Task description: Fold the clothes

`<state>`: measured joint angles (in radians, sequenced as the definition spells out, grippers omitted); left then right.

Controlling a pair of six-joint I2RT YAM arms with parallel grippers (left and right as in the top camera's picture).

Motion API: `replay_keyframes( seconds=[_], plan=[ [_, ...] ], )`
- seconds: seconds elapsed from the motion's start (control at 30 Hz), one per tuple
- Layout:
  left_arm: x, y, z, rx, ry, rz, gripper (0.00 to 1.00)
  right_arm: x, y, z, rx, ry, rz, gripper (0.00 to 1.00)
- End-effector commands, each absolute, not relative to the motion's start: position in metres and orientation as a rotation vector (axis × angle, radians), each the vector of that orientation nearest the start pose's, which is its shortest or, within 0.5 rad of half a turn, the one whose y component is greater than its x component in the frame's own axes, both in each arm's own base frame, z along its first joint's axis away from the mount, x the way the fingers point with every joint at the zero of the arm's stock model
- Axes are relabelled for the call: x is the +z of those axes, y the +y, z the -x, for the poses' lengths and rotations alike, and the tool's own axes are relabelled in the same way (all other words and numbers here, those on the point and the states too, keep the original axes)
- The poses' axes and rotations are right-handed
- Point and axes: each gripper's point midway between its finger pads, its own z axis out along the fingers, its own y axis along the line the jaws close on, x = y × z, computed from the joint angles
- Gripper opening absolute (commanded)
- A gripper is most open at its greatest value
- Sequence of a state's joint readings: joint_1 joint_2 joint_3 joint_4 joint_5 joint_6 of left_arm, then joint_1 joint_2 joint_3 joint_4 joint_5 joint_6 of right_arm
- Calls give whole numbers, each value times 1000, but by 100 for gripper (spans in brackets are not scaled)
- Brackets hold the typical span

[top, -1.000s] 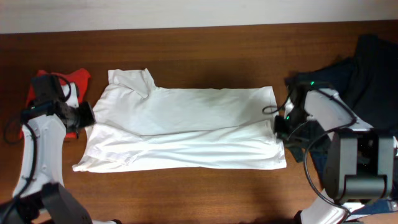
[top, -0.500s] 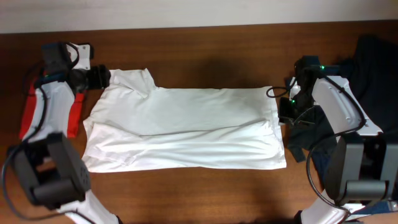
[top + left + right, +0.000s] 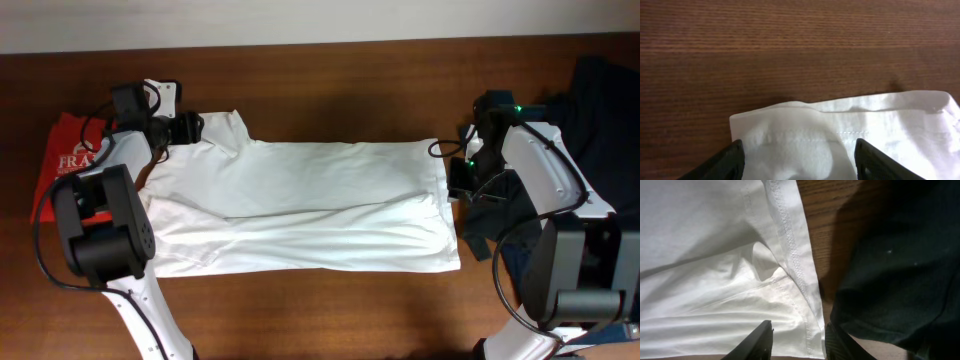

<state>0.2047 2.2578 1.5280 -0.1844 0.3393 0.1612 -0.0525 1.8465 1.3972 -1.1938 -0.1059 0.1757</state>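
Lying flat on the wooden table (image 3: 330, 80), the white T-shirt (image 3: 300, 205) runs its long axis left to right, between the two arms. Left gripper (image 3: 188, 128) sits low at the shirt's top-left corner, with the sleeve fold directly ahead. Its jaws are spread wide with cloth between them, nothing pinched. Right gripper (image 3: 456, 182) is at the opposite hem edge, jaws parted astride the stitched hem, not closed. Dark garments (image 3: 600, 110) lie just beside it. Each arm is nearest its own end.
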Motion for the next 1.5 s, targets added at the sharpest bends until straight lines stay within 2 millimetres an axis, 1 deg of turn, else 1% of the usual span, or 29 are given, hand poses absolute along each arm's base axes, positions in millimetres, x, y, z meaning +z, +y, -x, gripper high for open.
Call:
replay_keyframes(
  seconds=[0.0, 0.03, 0.17, 0.2, 0.23, 0.27, 0.3, 0.37, 0.47, 0.5, 0.53, 0.57, 0.6, 0.63, 0.7, 0.77, 0.8, 0.87, 0.9, 0.93, 1.0, 1.03, 1.07, 1.17, 1.23, 1.3, 1.4, 1.43, 1.47],
  plan=[
    [5, 67, -559, -188, 2432, -79, 70, 79, -1, -324, 150, 3171, -362, 38],
    [12, 68, -565, -184, 2413, -83, 70, 79, -1, -324, 150, 3172, -362, 39],
    [27, 69, -573, -183, 2407, -85, 70, 79, -1, -325, 147, 3170, -361, 39],
    [27, 69, -572, -186, 2416, -83, 70, 79, -1, -325, 144, 3170, -362, 39],
    [23, 70, -568, -182, 2436, -76, 70, 79, -1, -325, 144, 3170, -361, 39],
    [15, 76, -559, -134, 2491, -49, 66, 79, -1, -325, 144, 3170, -362, 39],
    [11, 79, -555, -116, 2512, -38, 65, 79, -1, -325, 144, 3170, -362, 39],
    [3, 79, -552, -114, 2535, -33, 64, 79, -1, -325, 145, 3171, -362, 39],
    [-18, 76, -548, -144, 2570, -33, 62, 79, -1, -324, 145, 3174, -362, 39],
    [-19, 69, -548, -195, 2566, -46, 51, 79, -1, -324, 144, 3173, -362, 39],
    [-18, 61, -548, -251, 2554, -63, 31, 79, -1, -324, 145, 3172, -362, 39],
    [-16, 57, -548, -286, 2546, -72, 15, 79, -1, -325, 145, 3170, -362, 39],
    [-16, 54, -547, -310, 2547, -77, 6, 79, -1, -326, 145, 3166, -361, 39],
    [-18, 49, -542, -348, 2563, -80, 1, 78, -1, -328, 145, 3158, -360, 40],
    [-16, 46, -536, -381, 2586, -76, 1, 78, -1, -333, 148, 3136, -356, 39],
    [4, 39, -539, -432, 2568, -90, 1, 77, -1, -342, 154, 3105, -349, 39],
    [20, 37, -543, -451, 2540, -103, 0, 76, -2, -348, 156, 3085, -346, 39],
    [69, 35, -554, -447, 2464, -131, 0, 73, 2, -367, 194, 3021, -328, 39],
    [89, 36, -556, -433, 2433, -140, 0, 70, 5, -376, 231, 2992, -303, 39],
    [110, 36, -554, -419, 2409, -147, 1, 65, 9, -387, 262, 2966, -290, 39],
    [125, 35, -543, -426, 2423, -140, 0, 51, 10, -402, 282, 2939, -282, 39],
    [126, 34, -539, -432, 2437, -136, 0, 43, 10, -410, 282, 2923, -278, 40],
    [124, 32, -530, -450, 2474, -125, 0, 32, 10, -422, 281, 2896, -270, 44],
    [114, 28, -510, -492, 2565, -97, 0, 7, 11, -452, 287, 2825, -247, 46],
    [110, 26, -501, -510, 2603, -84, 1, -4, 13, -466, 288, 2786, -230, 47],
    [107, 25, -496, -521, 2627, -76, 0, -7, 14, -474, 291, 2757, -222, 48],
    [106, 24, -494, -526, 2637, -73, 1, -4, 13, -486, 291, 2707, -211, 47],
    [106, 24, -493, -527, 2639, -72, 1, -3, 14, -486, 297, 2704, -209, 44],
    [106, 25, -493, -527, 2639, -69, 1, -3, 18, -486, 324, 2704, -203, 38]
  ],
)
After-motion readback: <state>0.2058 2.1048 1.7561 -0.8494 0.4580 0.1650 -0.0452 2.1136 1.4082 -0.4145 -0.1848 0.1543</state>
